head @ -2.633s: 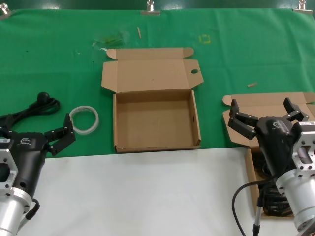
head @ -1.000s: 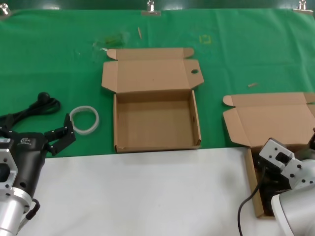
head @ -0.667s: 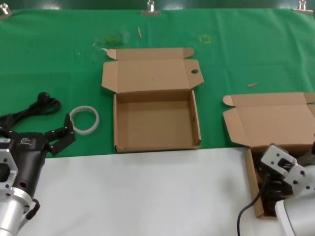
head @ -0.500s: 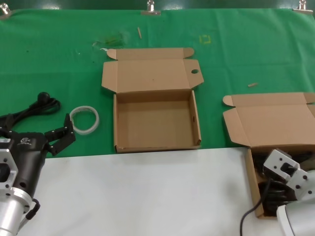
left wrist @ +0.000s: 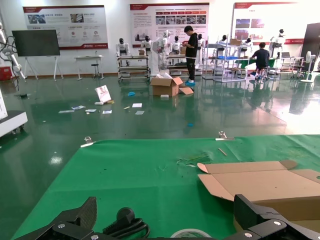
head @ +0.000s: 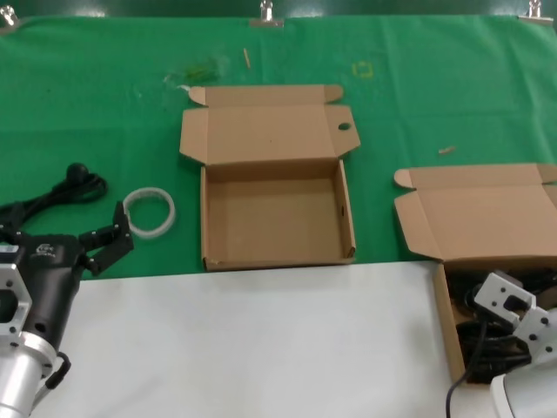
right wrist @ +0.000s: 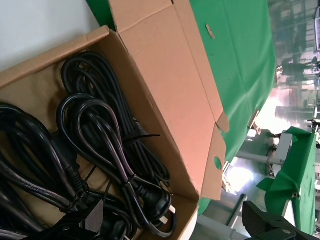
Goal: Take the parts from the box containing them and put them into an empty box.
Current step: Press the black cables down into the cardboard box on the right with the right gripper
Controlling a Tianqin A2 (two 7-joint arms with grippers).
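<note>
The right gripper [right wrist: 170,220] is down inside the box containing them [head: 444,305], at the robot's right front edge. Its fingers [right wrist: 265,220] are spread wide over the parts [right wrist: 110,155], with nothing pinched. The low pose probably lines the jaws up to close on 1 coil. The cords lie in several loose, tie-wrapped bundles on the box floor, plug ends toward 1 wall.

The empty box [head: 274,218] sits mid-table with its lid folded back flat, so the drop from above is unobstructed. Nothing is in it.

The left gripper [head: 104,244] is parked at the left, fingers apart, holding nothing, clear of both boxes. Just beyond it are a white ring [head: 150,212] and a separate black cord [head: 52,196], well apart from the work.
</note>
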